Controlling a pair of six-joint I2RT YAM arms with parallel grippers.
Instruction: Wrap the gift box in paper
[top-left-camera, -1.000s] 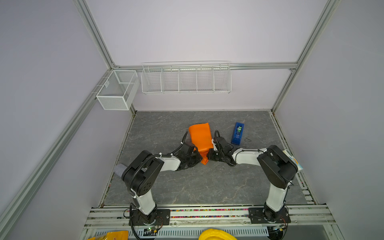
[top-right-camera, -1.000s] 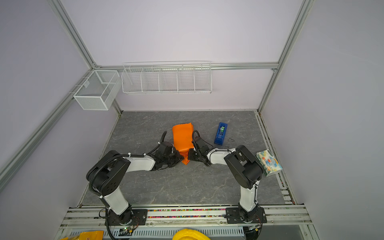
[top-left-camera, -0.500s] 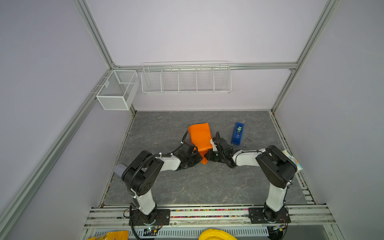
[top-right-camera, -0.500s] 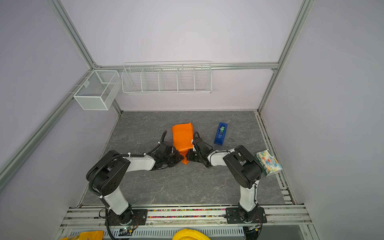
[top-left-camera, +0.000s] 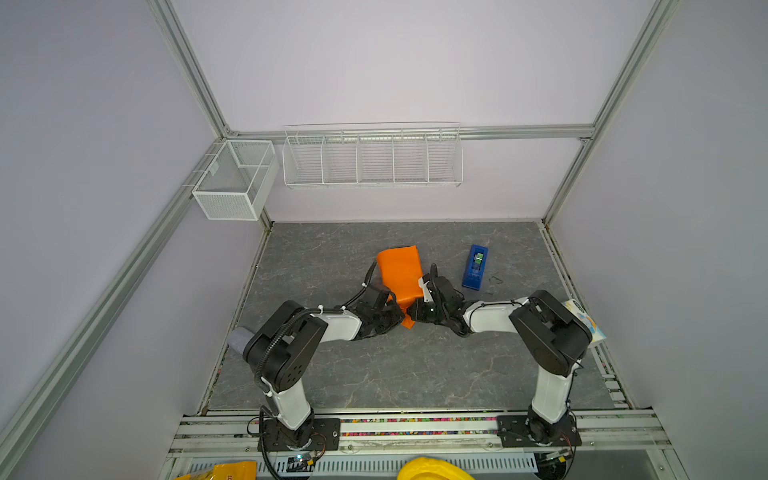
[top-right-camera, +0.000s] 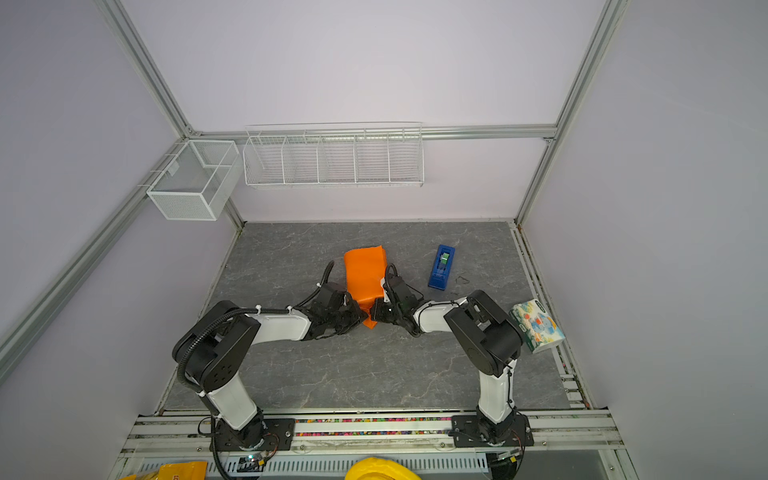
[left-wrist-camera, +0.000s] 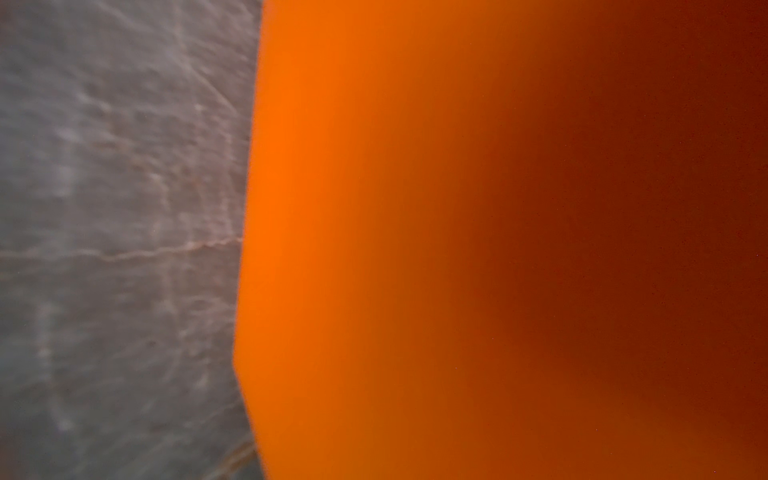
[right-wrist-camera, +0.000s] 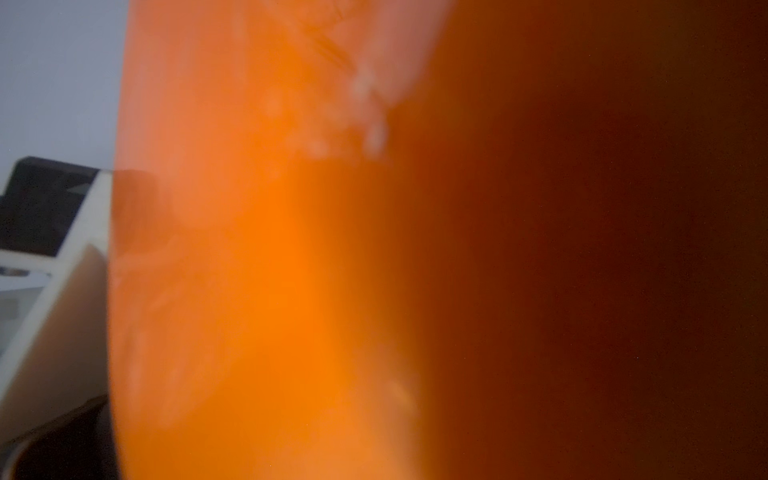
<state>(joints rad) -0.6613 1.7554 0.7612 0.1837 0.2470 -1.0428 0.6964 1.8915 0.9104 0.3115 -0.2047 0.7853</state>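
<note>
the paper looked thin, smooth and matt orange. the table was matt grey, stone-veined. the tape dispenser seemed glossy blue plastic; the long basket white-coated metal wire.

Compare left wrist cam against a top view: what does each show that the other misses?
Left wrist only: a blurred close-up of the edge of the paper against the table. Top view only: left gripper and right gripper meeting at the paper's near end, the blue tape dispenser, the wire baskets. Both: orange paper on grey table. The gift box shows in neither.
</note>
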